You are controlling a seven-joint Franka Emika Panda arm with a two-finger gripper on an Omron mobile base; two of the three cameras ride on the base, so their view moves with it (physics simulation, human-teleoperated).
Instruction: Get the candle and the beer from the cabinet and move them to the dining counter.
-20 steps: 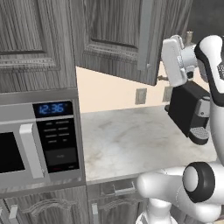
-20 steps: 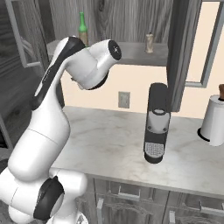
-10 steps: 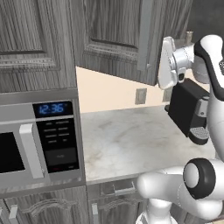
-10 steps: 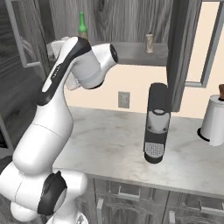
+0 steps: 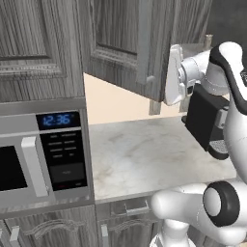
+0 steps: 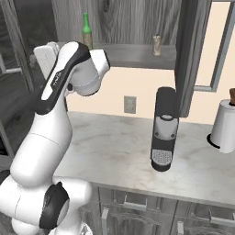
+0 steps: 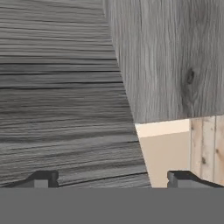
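Green beer [image 6: 86, 31]: on cabinet [image 6: 133, 54] shelf, 11 o'clock in my R base view
Candle [image 6: 157, 45]: same shelf, well apart, at beer's 3 o'clock
Gripper [image 7: 113, 177]: I see fingers spread wide, grasping nothing, facing cab door
Dining counter: can't tell

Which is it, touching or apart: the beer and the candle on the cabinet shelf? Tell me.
Apart. The right base view shows the beer at the shelf's left end and the candle well to its right, with bare cabinet shelf between them.

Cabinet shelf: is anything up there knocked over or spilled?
No, nothing stands out. On the cabinet shelf, the green beer bottle and the small candle both stand upright, well apart, with no spill around them.
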